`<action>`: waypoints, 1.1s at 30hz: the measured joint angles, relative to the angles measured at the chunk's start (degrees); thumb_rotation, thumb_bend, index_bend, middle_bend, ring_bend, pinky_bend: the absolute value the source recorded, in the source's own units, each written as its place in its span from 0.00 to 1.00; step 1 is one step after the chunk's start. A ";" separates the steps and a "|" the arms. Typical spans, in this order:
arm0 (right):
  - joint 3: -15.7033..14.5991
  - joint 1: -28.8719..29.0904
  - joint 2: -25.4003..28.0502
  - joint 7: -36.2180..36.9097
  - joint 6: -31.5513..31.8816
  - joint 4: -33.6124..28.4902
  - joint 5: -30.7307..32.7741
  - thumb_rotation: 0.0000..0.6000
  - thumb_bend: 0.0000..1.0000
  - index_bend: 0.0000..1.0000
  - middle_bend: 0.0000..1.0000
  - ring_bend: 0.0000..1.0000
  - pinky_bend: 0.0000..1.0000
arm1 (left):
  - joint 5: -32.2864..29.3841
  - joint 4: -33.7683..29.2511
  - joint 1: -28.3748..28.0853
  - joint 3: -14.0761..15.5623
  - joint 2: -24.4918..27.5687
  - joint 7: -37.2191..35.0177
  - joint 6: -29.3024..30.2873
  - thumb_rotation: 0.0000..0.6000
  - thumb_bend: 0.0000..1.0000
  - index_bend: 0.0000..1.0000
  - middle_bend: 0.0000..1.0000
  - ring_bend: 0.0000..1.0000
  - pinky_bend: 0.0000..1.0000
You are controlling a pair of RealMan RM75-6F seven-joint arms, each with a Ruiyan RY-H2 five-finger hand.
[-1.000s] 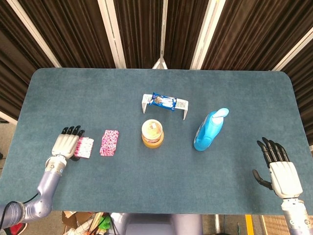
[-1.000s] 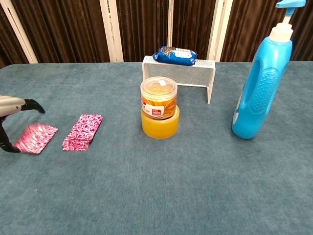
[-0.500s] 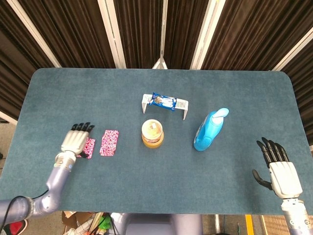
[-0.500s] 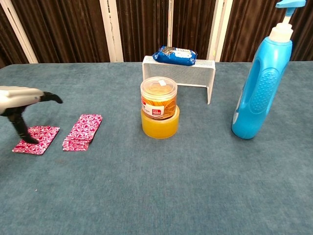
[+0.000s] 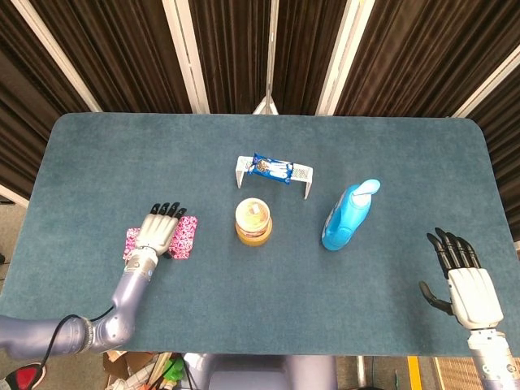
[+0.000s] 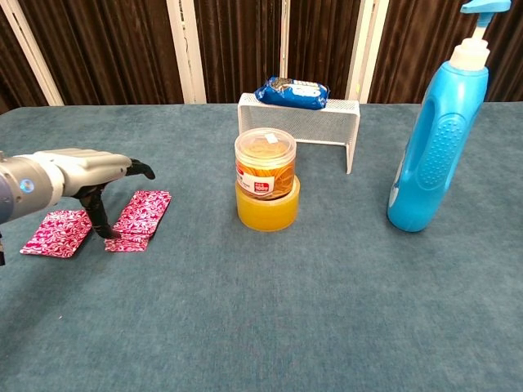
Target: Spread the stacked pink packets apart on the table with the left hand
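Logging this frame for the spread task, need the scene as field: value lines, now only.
left hand: over the packets, a finger tip down at the stack's near edge
right hand: open, above the table's right side, holding nothing
single packet: flat on the table, left of the stack
packet stack: beside it, a lower packet peeking out at the front
other items: jar on a yellow tub; blue bottle; wire rack

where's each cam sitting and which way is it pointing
Head view: high above the near edge, looking steeply down on the whole table; shows left hand and right hand.
Chest view: low at the near edge, looking forward and slanting down over the table; shows only the left hand.
Shared: pink packets, stacked jars, blue bottle.
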 measured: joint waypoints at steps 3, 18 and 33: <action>0.09 0.05 0.09 0.22 -0.06 -0.10 0.13 1.00 0.36 0.00 0.00 0.00 0.09 | -2.32 0.94 -1.09 -0.37 -0.83 1.30 -0.28 1.00 0.31 0.10 0.00 0.00 0.00; 0.03 0.00 0.00 0.59 0.28 -0.06 -0.26 1.00 0.36 0.00 0.00 0.00 0.09 | -4.80 2.38 -2.86 0.19 -3.03 2.23 0.34 1.00 0.47 0.50 0.00 0.00 0.00; -0.02 -0.07 -0.19 0.31 0.63 0.14 -0.60 1.00 0.36 0.00 0.00 0.00 0.09 | 1.82 -6.29 -0.77 0.94 1.93 -2.29 2.20 1.00 0.47 0.52 0.00 0.00 0.00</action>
